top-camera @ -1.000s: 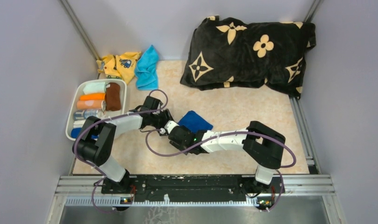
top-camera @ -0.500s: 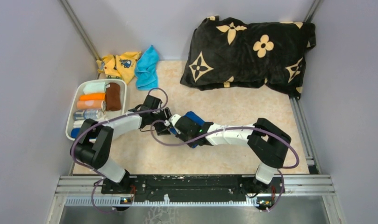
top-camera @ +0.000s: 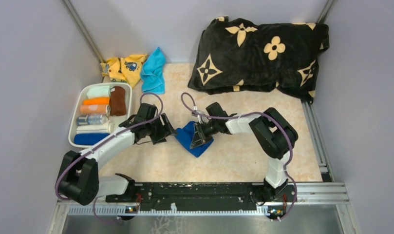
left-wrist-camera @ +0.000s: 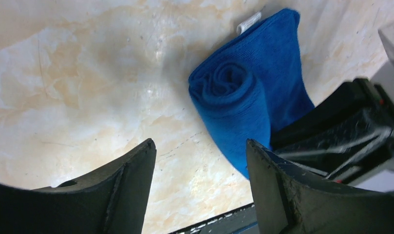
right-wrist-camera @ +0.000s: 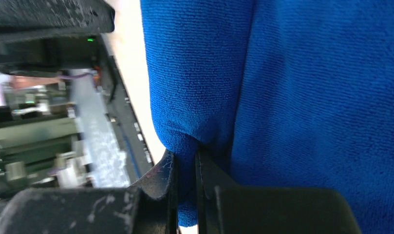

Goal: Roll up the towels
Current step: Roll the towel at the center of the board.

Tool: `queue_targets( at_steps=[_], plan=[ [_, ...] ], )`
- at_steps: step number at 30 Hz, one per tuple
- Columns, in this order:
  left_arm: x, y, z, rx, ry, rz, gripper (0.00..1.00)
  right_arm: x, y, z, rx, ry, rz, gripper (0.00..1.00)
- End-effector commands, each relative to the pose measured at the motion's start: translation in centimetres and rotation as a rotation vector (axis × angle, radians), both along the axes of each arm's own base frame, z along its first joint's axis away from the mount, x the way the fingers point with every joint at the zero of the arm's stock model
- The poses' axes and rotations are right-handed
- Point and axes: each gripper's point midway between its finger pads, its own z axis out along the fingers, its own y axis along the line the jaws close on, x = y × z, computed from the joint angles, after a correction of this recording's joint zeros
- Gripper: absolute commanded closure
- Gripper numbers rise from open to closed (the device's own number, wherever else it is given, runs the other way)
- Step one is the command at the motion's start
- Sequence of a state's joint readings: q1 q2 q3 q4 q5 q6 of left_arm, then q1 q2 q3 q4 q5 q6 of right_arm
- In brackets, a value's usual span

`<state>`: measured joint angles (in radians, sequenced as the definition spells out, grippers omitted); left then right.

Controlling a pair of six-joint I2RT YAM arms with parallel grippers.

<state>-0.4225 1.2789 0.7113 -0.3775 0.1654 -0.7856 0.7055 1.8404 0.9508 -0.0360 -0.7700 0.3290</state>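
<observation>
The dark royal blue towel [top-camera: 186,138] lies mid-table, partly rolled, its spiral end facing the left wrist camera [left-wrist-camera: 234,92]. My right gripper [top-camera: 199,135] is shut on a fold at this towel's edge [right-wrist-camera: 187,161]; blue cloth [right-wrist-camera: 292,97] fills the right wrist view. My left gripper [top-camera: 166,130] stands open just left of the roll, with only bare table between its fingers [left-wrist-camera: 199,146]. The light cyan towel [top-camera: 153,72] lies unrolled at the back left. The brown towel [top-camera: 118,100] sits rolled in the white tray [top-camera: 71,127].
The tray at the left holds several rolled cloths. A yellow printed cloth [top-camera: 121,68] lies beside the cyan towel. The big black flowered pillow [top-camera: 260,53] fills the back right. Grey walls close in both sides; a metal rail [top-camera: 204,192] runs along the near edge.
The right arm turned its wrist and its gripper shut on the blue towel. The left gripper drew back to the left and opened wider.
</observation>
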Motion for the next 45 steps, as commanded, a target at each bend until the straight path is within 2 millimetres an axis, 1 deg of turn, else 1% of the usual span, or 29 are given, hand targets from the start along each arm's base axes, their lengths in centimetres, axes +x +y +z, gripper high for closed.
queue_targets(
  at_steps=[1,5,9,11,13,16,19,21,22,23,25,26,28,30,34,37,38,40,43,45],
  plan=[
    [-1.0,-0.8,-0.3,-0.062,0.02,-0.024,0.26,-2.1,-1.2,-1.8,0.073,0.292,-0.016,1.0],
    [-0.2,-2.4,-0.1,-0.131,-0.001,-0.059,0.27,-1.8,-2.0,-3.0,0.055,0.347,-0.06,1.0],
    [1.2,-3.7,-0.3,-0.162,-0.015,-0.076,0.27,-1.7,-2.5,-4.1,0.015,0.349,-0.082,0.99],
    [1.7,-3.9,-1.2,-0.146,-0.014,-0.073,0.28,-1.3,-2.7,-4.4,-0.009,0.329,-0.101,0.95],
    [1.9,-3.7,-2.4,-0.12,0.008,-0.064,0.3,-0.8,-2.9,-4.1,-0.026,0.291,-0.112,0.9],
    [1.6,-3.4,-4.7,-0.078,0.068,-0.055,0.35,0.3,-3.3,-2.7,-0.058,0.19,-0.139,0.8],
    [1.2,-3.4,-6.1,-0.063,0.125,-0.059,0.39,1.2,-4.0,-0.9,-0.136,0.054,-0.165,0.71],
    [0.9,-3.2,-6.8,-0.049,0.153,-0.059,0.39,1.8,-4.4,0.3,-0.203,-0.065,-0.184,0.66],
    [0.8,-3.2,-7.0,-0.043,0.159,-0.059,0.39,2.1,-4.8,0.6,-0.255,-0.126,-0.2,0.63],
    [0.7,-3.1,-7.2,-0.038,0.166,-0.058,0.4,2.5,-5.0,1.8,-0.282,-0.203,-0.219,0.61],
    [0.6,-3.0,-7.4,-0.028,0.176,-0.06,0.4,3.1,-5.5,3.0,-0.357,-0.334,-0.248,0.5],
    [0.5,-3.0,-7.5,-0.024,0.18,-0.061,0.4,3.3,-5.6,3.6,-0.388,-0.396,-0.256,0.48],
    [0.4,-2.9,-7.6,-0.019,0.186,-0.06,0.4,3.6,-5.6,4.6,-0.453,-0.527,-0.269,0.46],
    [0.3,-2.9,-7.7,-0.014,0.192,-0.061,0.39,3.5,-5.2,5.6,-0.512,-0.662,-0.267,0.45],
    [0.1,-2.9,-7.9,-0.009,0.199,-0.062,0.39,2.9,-3.5,6.4,-0.562,-0.833,-0.218,0.44],
    [0.2,-2.9,-7.9,-0.006,0.201,-0.062,0.39,2.2,-2.4,5.2,-0.611,-0.885,-0.152,0.44],
    [0.2,-2.9,-7.9,-0.005,0.202,-0.063,0.39,2.1,-2.2,4.6,-0.632,-0.895,-0.133,0.44],
    [0.1,-2.9,-8.0,-0.004,0.205,-0.065,0.38,1.7,-2.0,2.7,-0.678,-0.901,-0.078,0.45],
    [0.1,-3.0,-8.0,-0.005,0.207,-0.067,0.38,1.1,-2.2,0.3,-0.734,-0.897,-0.018,0.46],
    [0.1,-3.0,-8.0,-0.007,0.205,-0.07,0.37,0.7,-2.6,-1.3,-0.765,-0.878,0.014,0.47]
  ],
)
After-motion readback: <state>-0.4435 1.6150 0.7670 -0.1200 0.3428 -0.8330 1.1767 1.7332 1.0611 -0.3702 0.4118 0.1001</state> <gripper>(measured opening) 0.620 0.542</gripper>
